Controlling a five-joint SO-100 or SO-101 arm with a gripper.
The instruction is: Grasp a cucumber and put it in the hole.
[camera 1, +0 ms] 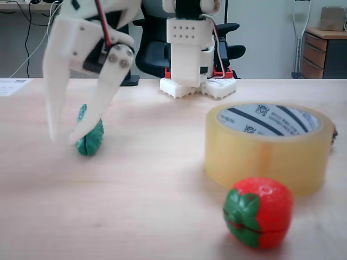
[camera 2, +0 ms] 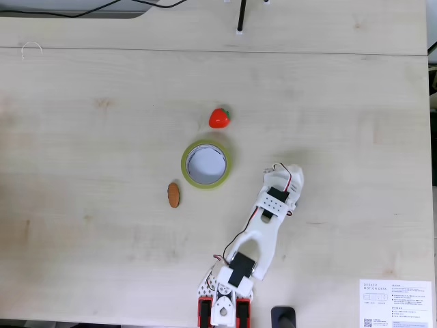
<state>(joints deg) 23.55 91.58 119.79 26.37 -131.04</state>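
Here, tape roll (camera 1: 268,149) core print — "you"

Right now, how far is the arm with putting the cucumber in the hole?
Done: nothing yet; the hole of the tape roll looks empty. In hand: the claw hangs low and shut at the cucumber, which rests on the table against one finger and is not gripped yet. Left: open, close on it, lift it, carry it to the roll and drop it in.
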